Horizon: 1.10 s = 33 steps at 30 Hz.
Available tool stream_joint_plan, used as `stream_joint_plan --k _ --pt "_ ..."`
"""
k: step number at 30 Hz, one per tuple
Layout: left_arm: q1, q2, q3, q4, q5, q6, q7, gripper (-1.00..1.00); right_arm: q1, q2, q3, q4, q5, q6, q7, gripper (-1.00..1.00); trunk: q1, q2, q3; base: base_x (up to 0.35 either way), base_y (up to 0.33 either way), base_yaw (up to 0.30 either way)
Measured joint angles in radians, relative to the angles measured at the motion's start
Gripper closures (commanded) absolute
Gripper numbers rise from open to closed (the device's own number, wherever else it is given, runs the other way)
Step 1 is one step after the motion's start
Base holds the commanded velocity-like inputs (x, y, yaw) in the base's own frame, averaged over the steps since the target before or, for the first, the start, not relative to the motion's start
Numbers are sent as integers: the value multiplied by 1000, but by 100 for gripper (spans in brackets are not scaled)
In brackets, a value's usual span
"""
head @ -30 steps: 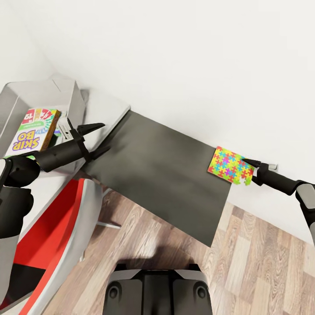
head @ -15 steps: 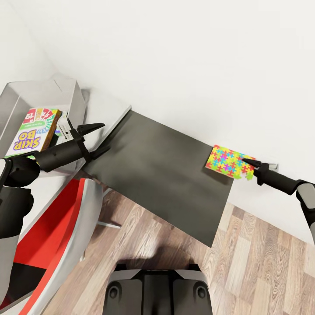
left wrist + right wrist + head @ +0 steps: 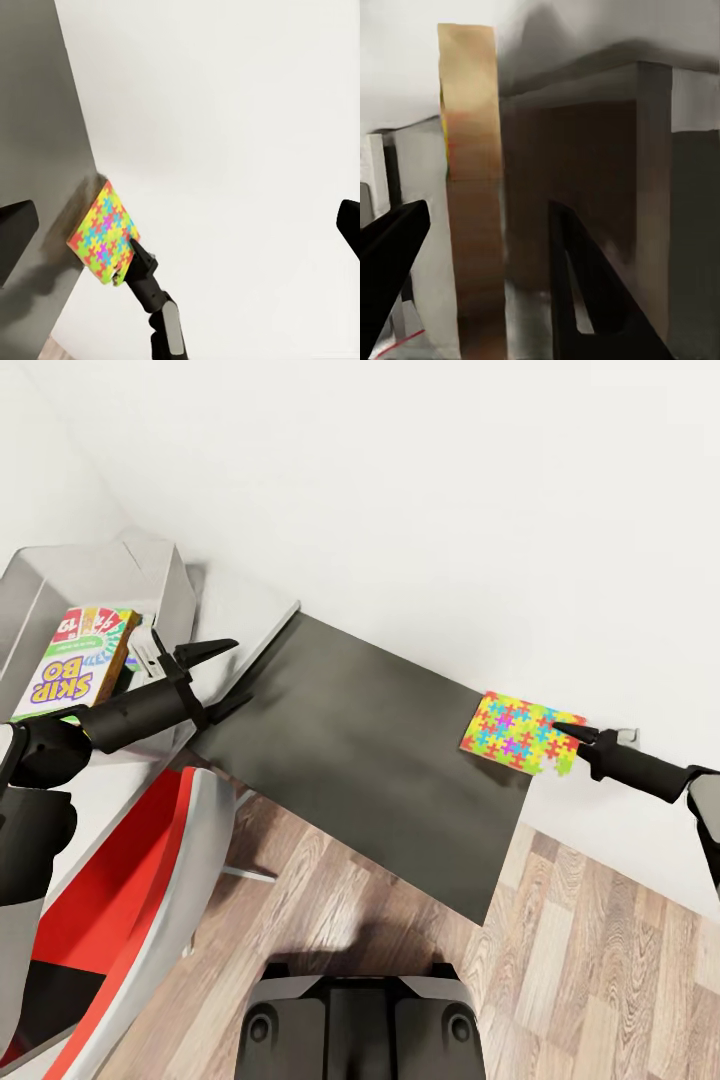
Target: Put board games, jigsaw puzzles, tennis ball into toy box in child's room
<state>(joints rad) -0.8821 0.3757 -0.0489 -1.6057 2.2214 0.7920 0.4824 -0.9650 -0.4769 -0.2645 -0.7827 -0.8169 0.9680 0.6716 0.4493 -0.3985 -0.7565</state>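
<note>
**Item: jigsaw puzzle, in carry toward toy box**

- **Jigsaw puzzle** point(image 3: 517, 732): thin multicoloured square, pinched at one corner by the right end effector point(image 3: 568, 735), fingers closed on it. It hangs over the far corner of the dark counter point(image 3: 370, 760), close to the white wall point(image 3: 450, 510). Whether it rests on the counter or rides just above cannot be told.
- **Toy box** point(image 3: 165, 575): light grey tray, well apart from the puzzle, across the full dark counter section. A Skip-Bo game box point(image 3: 75, 660) already lies in it.
- **Left end effector** point(image 3: 222, 678): fingers apart, empty, hovering beside the toy box's near wall.

**Handling note (judgement):** A corner pinch on a thin sheet likely allows swing and slip; a level, slow carry suits it, with release low over the tray's open part.

**Edges and room:** The wall runs just behind the puzzle, so the path should pull away from it. The counter between puzzle and toy box carries nothing. The left arm stands near the toy box's rim and may crowd the approach. A red-and-grey chair point(image 3: 130, 880) sits below the counter edge nearest the toy box.
</note>
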Motion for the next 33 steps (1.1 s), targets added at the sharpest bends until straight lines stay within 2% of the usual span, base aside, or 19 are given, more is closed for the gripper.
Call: stream_joint_plan --k 4,6,18,23,33 --pt "2 0 -2 0 0 0 -23 -100 48 5 -1 -125 -1 37 -2 100 0 0 0 0 0 0" --pt "5 0 -3 0 0 1 -30 -100 58 7 -1 -154 0 44 -3 100 0 0 0 0 0 0" --pt "12 0 -6 0 0 1 -43 -100 73 9 -1 -205 -7 56 -3 100 0 0 0 0 0 0" --pt "18 -1 -6 0 -1 1 -73 -100 75 9 -1 -232 -13 59 -3 100 0 0 0 0 0 0" --pt "52 -12 -9 0 -4 1 -162 -100 125 13 0 -399 -14 75 -3 100 0 0 0 0 0 0"
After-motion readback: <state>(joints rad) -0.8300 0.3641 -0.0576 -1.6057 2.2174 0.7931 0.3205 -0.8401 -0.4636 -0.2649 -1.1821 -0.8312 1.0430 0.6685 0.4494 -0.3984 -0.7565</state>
